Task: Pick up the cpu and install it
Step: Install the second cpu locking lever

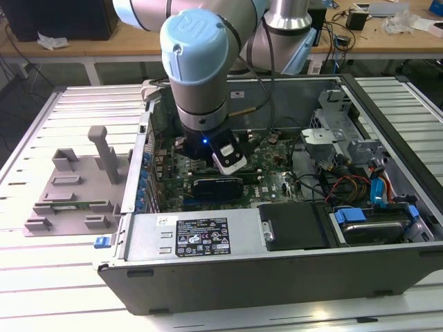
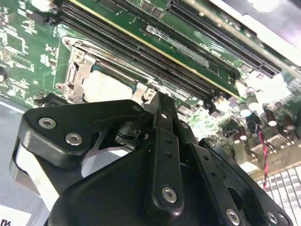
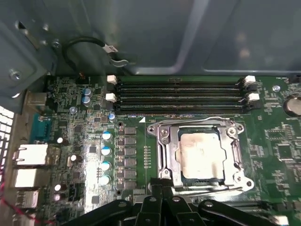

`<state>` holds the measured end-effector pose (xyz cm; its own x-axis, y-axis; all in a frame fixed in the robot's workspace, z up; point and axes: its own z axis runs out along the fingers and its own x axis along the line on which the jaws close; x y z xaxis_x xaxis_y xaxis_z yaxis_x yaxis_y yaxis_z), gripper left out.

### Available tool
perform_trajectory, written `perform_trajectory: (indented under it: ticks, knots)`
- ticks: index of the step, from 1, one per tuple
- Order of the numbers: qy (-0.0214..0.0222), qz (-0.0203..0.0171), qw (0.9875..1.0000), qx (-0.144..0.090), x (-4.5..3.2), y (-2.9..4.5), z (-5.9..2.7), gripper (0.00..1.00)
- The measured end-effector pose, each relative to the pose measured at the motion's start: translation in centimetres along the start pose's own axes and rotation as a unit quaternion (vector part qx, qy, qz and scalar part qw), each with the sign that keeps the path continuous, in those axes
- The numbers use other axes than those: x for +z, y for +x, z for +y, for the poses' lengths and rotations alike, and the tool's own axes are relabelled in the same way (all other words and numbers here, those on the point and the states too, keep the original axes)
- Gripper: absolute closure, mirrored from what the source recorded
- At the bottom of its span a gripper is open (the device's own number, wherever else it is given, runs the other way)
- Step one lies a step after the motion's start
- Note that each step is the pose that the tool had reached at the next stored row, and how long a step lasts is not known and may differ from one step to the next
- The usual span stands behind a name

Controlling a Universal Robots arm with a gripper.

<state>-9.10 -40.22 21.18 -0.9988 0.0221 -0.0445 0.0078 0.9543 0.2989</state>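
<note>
The cpu lay in its socket on the motherboard inside the open computer case, framed by the metal retention bracket, with the memory slots on its far side. The gripper hung at the socket's near edge, its fingertips drawn close together with nothing between them, as far as the first wrist view allowed a judgement. The chip sat just beyond the jaws, not inside them. The risk, I judged, was the bracket: pressing down on a chip not lying flat (its seating could not be confirmed) could bend socket contacts, and a sideways drift could catch the fingertips on the frame or lever.
</note>
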Motion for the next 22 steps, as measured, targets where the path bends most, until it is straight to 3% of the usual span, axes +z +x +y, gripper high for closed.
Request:
perform_trajectory:
  ticks: [2,4,5,6,8,14,20,21,22]
  knots:
    - [0.0109,0.0022,0.9999,0.0,-0.26,-0.08,0.08,0.89]
    - [0.0311,0.006,0.9995,0.001,-0.31,-0.15,0.1,0.89]
    - [0.0442,0.008,0.999,0.001,-0.33,-0.19,0.1,0.89]
    - [0.0489,0.0082,0.9988,0.0,-0.32,-0.2,0.1,0.89]
    - [0.0491,0.0082,0.9988,0.0,-0.31,-0.31,0.11,0.89]
    - [0.0491,0.0083,0.9988,0.0,-0.03,-4.19,0.44,0.89]
    - [0.0491,0.0083,0.9988,0.0,0.37,-4.27,1.91,0.89]
    - [0.049,0.0082,0.9988,0.0,0.61,-4.25,2.88,0.89]
    - [0.0491,0.0083,0.9988,0.0,0.59,-4.25,3.19,0.89]
